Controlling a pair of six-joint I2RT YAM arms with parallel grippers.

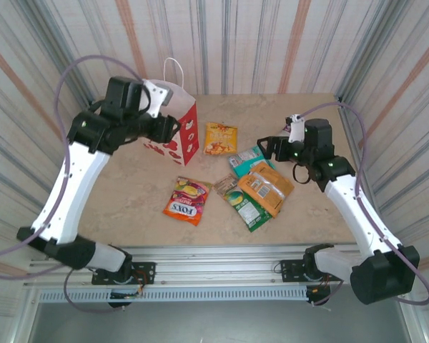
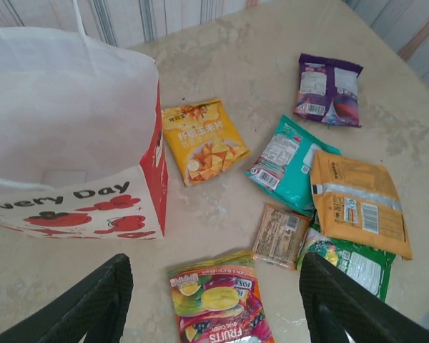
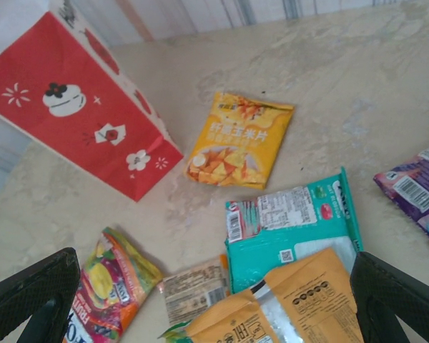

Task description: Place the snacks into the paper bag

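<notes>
Several snacks (image 1: 249, 187) lie loose on the surface (image 1: 129, 207) right of the upright paper bag (image 1: 186, 136), whose mouth faces up for drops. Left wrist: the left jaws gape empty over the FOX'S packet (image 2: 218, 307) beside the bag, probably lining up a pick. Right wrist: the right jaws are wide and empty above the orange packet (image 3: 300, 300).

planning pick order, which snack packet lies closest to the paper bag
The orange-yellow chip packet, lying flat just beside the paper bag on its red side; the rest lie farther off.
</notes>
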